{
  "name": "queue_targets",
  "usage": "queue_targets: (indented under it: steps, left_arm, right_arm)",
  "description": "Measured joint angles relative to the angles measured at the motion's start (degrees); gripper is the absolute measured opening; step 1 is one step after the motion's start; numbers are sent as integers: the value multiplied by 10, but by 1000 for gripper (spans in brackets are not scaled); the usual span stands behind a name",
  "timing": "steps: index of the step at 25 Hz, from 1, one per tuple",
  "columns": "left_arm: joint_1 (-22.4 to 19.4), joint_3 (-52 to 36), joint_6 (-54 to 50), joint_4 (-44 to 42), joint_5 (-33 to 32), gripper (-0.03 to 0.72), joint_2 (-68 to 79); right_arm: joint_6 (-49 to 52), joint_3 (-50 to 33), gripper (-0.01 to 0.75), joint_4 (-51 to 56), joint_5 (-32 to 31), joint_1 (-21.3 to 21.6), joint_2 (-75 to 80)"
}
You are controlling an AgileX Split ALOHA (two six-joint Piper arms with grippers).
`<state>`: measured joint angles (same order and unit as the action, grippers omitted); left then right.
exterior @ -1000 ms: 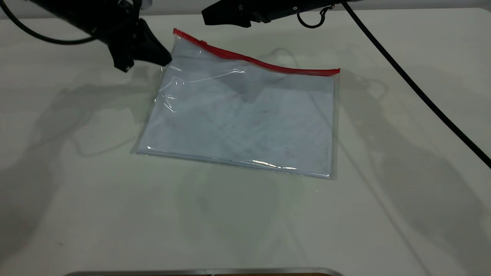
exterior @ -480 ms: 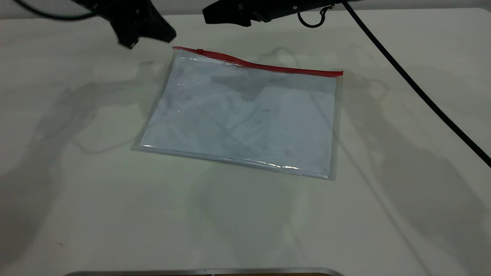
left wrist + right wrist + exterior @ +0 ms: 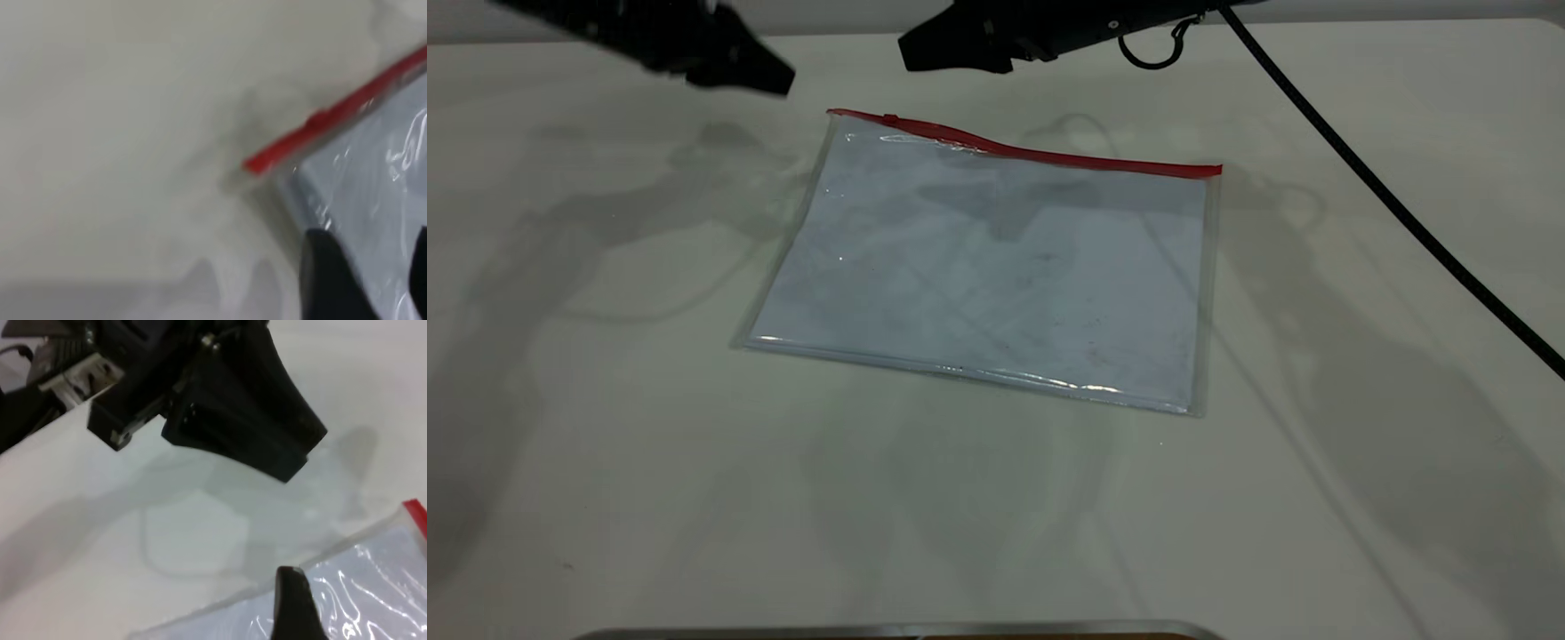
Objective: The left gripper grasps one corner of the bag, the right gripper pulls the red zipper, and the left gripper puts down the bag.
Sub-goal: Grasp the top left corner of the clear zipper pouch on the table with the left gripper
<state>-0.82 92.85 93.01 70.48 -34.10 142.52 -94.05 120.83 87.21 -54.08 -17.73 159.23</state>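
Released, the bag lies flat, left end effector empty, partly open.

No readable text
Nothing legible on the bag, its red zipper, or anything beside the bag.

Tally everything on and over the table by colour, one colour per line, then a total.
Black: 3 (left claw, right claw, cable)
Red: 1 (zipper strip)
Clear with pale blue sheet: 1 (bag)
Total: 5
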Motion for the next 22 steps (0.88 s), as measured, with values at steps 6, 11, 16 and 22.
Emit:
queue_targets:
  steps: [6,11,16,22]
  left_arm:
    - [-2,2,-2,41,1,496,45]
    - [-2,24,3,79,-23,497,71]
    - [0,41,8,99,-42,497,91]
    - [15,73,11,103,-43,497,116]
  right_arm:
    - [3,0,520,-10,-1,0,0]
    - [12,0,520,-19,-3,0,0]
    - [13,0,520,-20,-4,0,0]
    - [13,0,520,-21,-5,0,0]
